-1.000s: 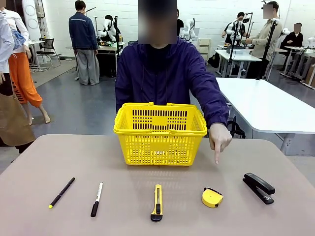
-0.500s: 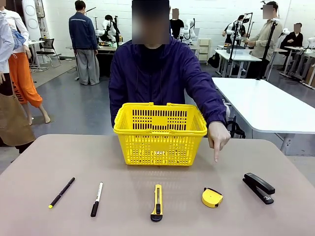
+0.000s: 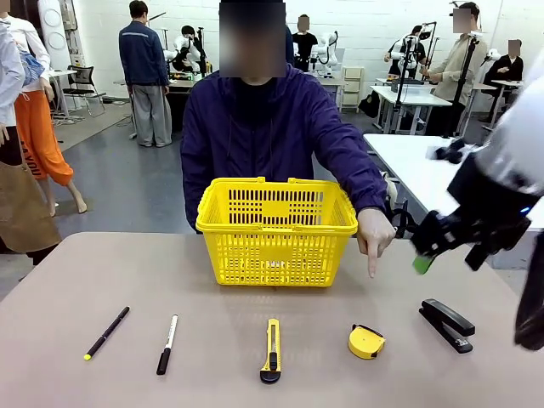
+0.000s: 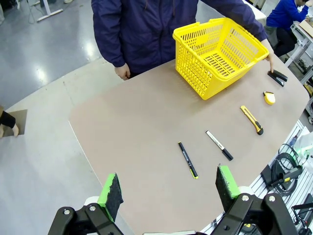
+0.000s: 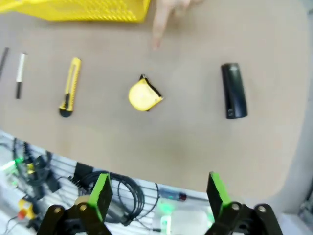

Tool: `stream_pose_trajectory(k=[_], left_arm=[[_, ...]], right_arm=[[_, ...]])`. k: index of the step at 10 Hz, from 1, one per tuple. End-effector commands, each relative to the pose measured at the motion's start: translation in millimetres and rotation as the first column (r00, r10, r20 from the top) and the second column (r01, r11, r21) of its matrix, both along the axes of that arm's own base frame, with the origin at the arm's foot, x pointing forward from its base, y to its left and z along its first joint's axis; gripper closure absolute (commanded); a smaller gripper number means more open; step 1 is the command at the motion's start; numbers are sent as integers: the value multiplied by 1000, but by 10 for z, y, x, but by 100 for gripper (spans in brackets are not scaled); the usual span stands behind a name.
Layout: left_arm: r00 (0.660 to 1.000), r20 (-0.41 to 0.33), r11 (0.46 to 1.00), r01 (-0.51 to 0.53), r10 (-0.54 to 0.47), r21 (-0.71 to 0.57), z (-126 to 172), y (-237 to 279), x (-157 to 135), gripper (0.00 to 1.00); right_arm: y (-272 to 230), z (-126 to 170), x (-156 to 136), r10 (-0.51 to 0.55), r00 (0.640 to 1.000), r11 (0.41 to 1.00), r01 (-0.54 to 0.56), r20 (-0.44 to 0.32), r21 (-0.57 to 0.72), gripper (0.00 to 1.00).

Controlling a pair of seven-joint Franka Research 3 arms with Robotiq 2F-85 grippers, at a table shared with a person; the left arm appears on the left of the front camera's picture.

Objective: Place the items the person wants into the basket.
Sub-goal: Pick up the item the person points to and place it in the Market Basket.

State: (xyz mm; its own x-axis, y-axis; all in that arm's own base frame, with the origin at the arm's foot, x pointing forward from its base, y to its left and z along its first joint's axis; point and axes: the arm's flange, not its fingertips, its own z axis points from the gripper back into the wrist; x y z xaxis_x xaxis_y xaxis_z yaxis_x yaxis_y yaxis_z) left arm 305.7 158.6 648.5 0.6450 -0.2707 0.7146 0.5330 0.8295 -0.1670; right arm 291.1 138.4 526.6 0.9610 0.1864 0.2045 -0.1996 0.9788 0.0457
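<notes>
The yellow basket (image 3: 276,255) stands mid-table in front of the person (image 3: 263,127), whose hand (image 3: 374,242) points a finger down at the round yellow tape measure (image 3: 366,342). To its right lies the black stapler (image 3: 447,324), to its left the yellow-and-black utility knife (image 3: 271,349). My right gripper (image 3: 449,253) hangs open in the air above the stapler. In the right wrist view, that gripper (image 5: 159,191) looks down on the tape measure (image 5: 144,95), the stapler (image 5: 233,90) and the knife (image 5: 70,86). My left gripper (image 4: 168,186) is open, high over the table's near left end.
A white-and-black marker (image 3: 167,343) and a black pen with a yellow tip (image 3: 107,331) lie at the front left. The person's other hand (image 4: 122,73) rests at the far table edge. Cables (image 5: 122,196) hang below the table's near edge.
My right arm has come into the front view from the right, over the stapler. The person has leaned slightly left and still points at the tape measure.
</notes>
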Motion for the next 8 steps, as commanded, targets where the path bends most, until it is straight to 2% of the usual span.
stream_pose_trajectory(k=[1,2,3,4,5,6,8], left_arm=[[1000,10,1000,20,-20,-9,-11,20,-15,0],[1000,10,1000,20,-20,-9,-11,20,-15,0],[1000,10,1000,20,-20,-9,-11,20,-15,0],[1000,10,1000,20,-20,-9,-11,20,-15,0],[1000,10,1000,20,-20,-9,-11,20,-15,0],[1000,10,1000,20,-20,-9,-11,20,-15,0],[1000,10,1000,20,-20,-9,-11,20,-15,0]], right_arm=[[113,-258,280,-99,995,994,98,-8,-48,0],[171,-405,384,-117,993,992,117,-17,-41,0],[193,-483,487,-148,989,989,149,26,-15,0],[173,-495,540,-158,986,987,157,45,18,0],[98,-416,538,-117,991,991,113,63,66,0],[187,-482,450,-120,993,993,120,4,-4,0],[187,-482,450,-120,993,993,120,4,-4,0]])
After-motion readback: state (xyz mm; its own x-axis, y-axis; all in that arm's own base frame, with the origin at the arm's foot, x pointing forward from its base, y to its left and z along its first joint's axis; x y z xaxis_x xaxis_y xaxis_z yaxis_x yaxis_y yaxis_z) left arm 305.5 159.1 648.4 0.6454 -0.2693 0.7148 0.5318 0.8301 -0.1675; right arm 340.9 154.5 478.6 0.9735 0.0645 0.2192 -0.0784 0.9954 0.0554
